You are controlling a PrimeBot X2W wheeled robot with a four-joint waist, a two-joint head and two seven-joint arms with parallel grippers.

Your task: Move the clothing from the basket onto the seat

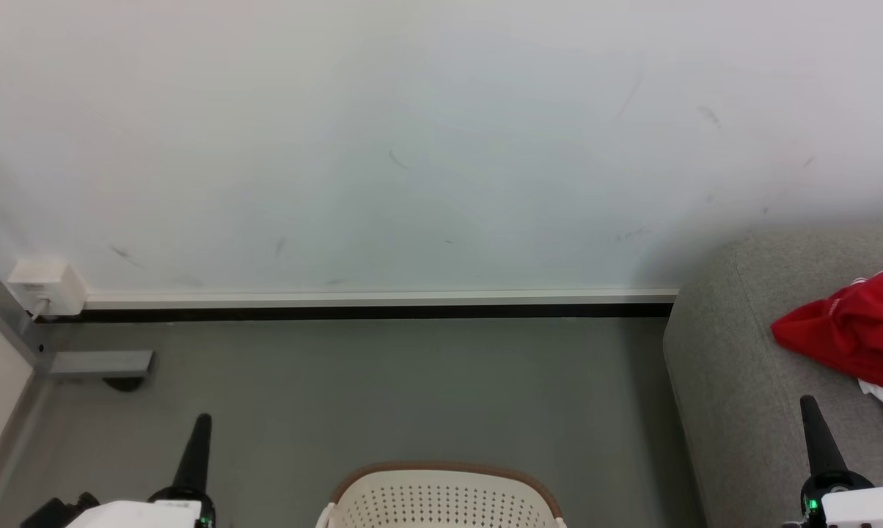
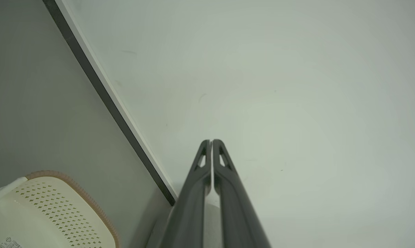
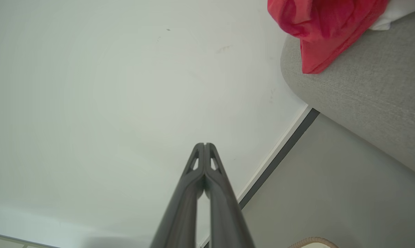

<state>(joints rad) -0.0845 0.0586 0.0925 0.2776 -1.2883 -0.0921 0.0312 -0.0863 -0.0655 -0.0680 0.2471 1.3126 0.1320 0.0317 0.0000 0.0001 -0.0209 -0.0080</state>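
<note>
Red clothing (image 1: 852,330) with a bit of white lies bunched on the grey seat (image 1: 735,381) at the right edge of the head view; the right wrist view has the same clothing (image 3: 317,27) on the seat (image 3: 373,96) at its top right. The cream basket (image 1: 441,502) with a brown rim stands on the floor at the bottom centre, its inside hidden. My left gripper (image 1: 202,419) is shut and empty at the lower left, left of the basket (image 2: 52,213). My right gripper (image 1: 808,402) is shut and empty at the lower right, over the seat's front.
A pale wall with a white skirting board (image 1: 375,298) runs across ahead of the grey floor (image 1: 383,389). A white socket box (image 1: 45,284) and a grey bracket (image 1: 100,363) sit at the far left by a partition.
</note>
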